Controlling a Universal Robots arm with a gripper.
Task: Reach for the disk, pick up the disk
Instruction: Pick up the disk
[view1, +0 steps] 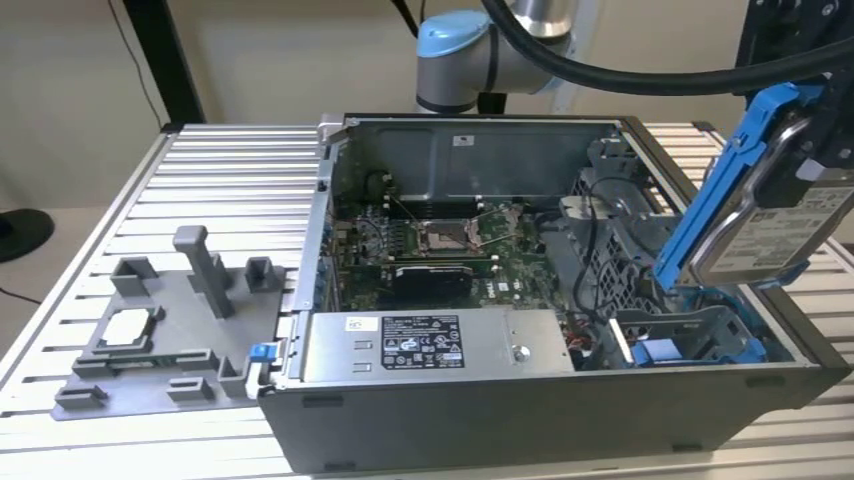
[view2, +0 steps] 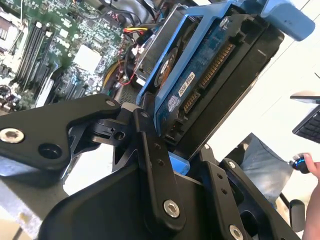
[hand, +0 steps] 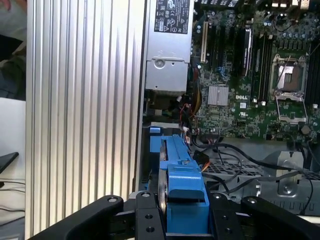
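Observation:
The disk (view1: 778, 225), a silver-grey drive with a white label in a bright blue frame, hangs tilted above the right end of the open computer case (view1: 534, 420) on the exterior view's right. My gripper (view1: 811, 120) is shut on its upper end. In the first wrist view the blue frame of the disk (hand: 183, 186) sits edge-on between the black fingers (hand: 144, 215). In the second wrist view the disk (view2: 200, 85) shows its circuit-board underside and connector, with the fingers (view2: 150, 150) clamped against its sides.
Below the disk is the blue drive bay (view1: 681, 340) with loose cables. The case also holds the motherboard (view1: 441, 245) and the silver power supply (view1: 427, 345). A grey fixture (view1: 167, 330) lies on the ribbed table. A person's hand (view2: 311, 167) is nearby.

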